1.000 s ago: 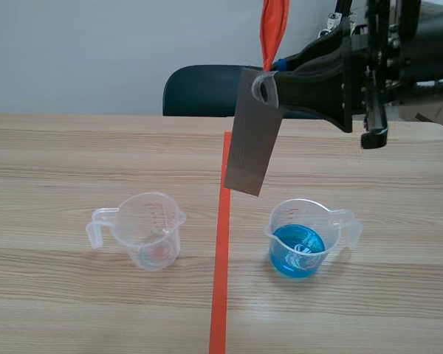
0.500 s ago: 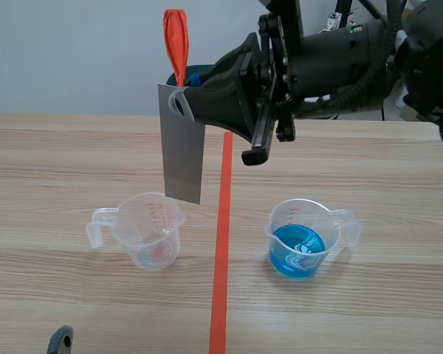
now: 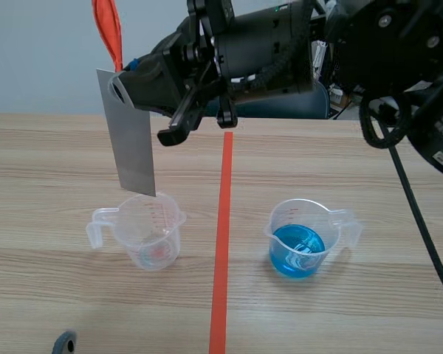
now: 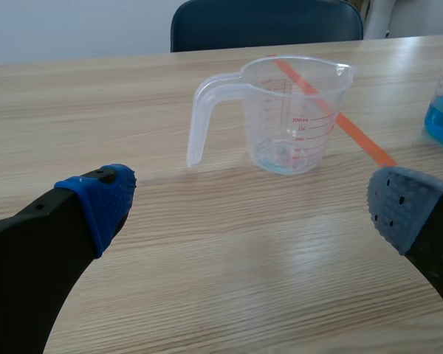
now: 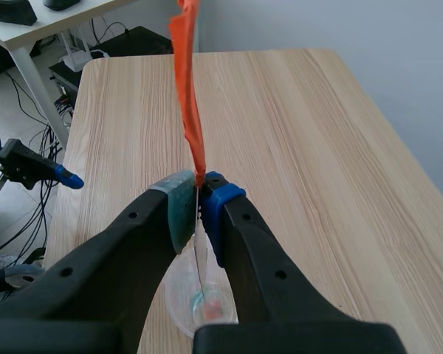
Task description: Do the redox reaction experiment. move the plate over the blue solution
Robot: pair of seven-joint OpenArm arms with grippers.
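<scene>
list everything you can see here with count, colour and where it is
metal plate: 1, grey, hanging upright above the clear cup
strip: 1, orange, sticking up from the plate's top end
clear cup: 1, see-through with red marks, on the table left of the tape line
cup of blue liquid: 1, see-through, on the table right of the tape line
tape line: 1, orange-red, down the table's middle
table: 1, light wood
chair: 1, dark blue, behind the table
left gripper: 1, black with blue pads, open, low over the table near the clear cup
right gripper: 1, black, shut on the plate's top end
</scene>
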